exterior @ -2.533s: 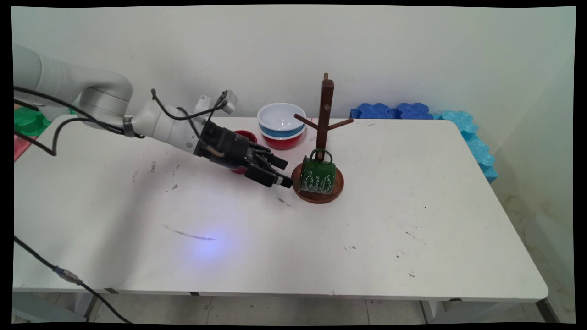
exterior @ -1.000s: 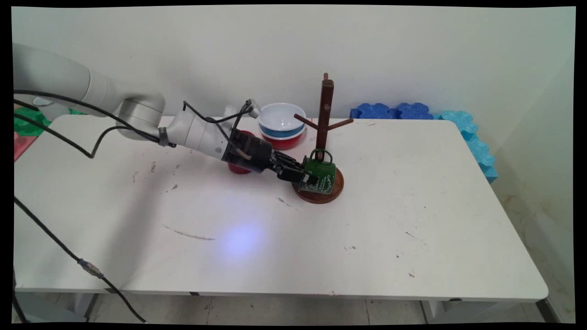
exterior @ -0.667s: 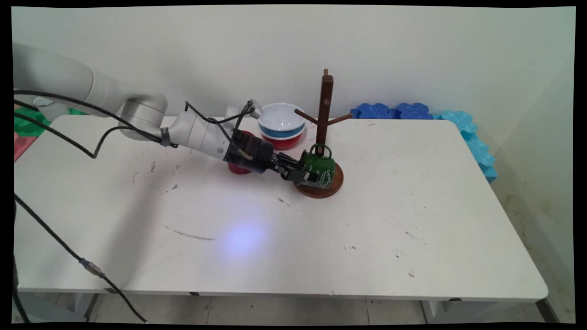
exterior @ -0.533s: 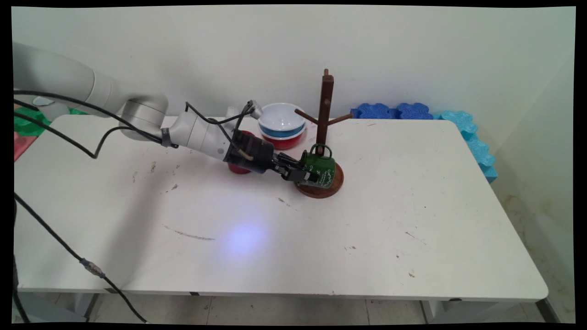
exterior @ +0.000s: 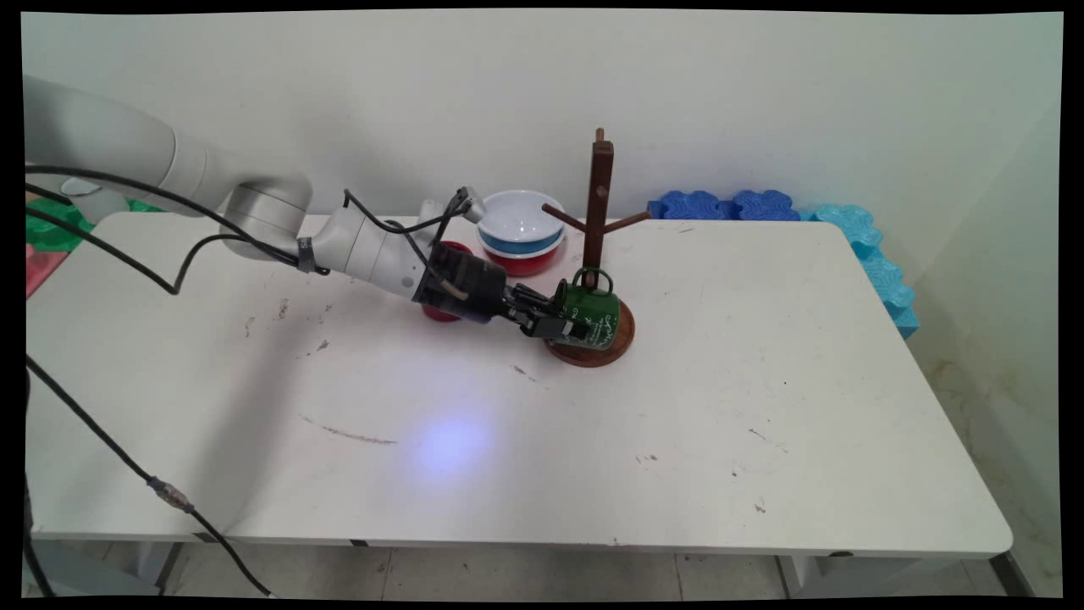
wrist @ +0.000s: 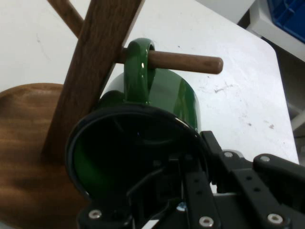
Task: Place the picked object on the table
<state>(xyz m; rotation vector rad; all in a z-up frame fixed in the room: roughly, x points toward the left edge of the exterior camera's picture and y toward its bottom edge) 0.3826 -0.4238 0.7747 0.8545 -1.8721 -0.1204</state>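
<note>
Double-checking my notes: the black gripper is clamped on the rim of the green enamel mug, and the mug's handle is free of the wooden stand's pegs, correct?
Not quite. The black gripper does clamp the green enamel mug by its rim, but the hand view shows the handle looped over a peg of the wooden stand.

On the white bench (exterior: pixel 677 440), near its far edge, stands a stack of two bowls: a blue bowl (exterior: pixel 518 246), white inside, on a red bowl (exterior: pixel 521 264), with a red cup (exterior: pixel 439 313) to their left, partly hidden. Dark blue foam blocks (exterior: pixel 728 206) line the wall past the far edge, and lighter blue foam blocks (exterior: pixel 876 263) run along the bench's right side. A green object (exterior: pixel 55 224) lies beyond the far left corner.
</note>
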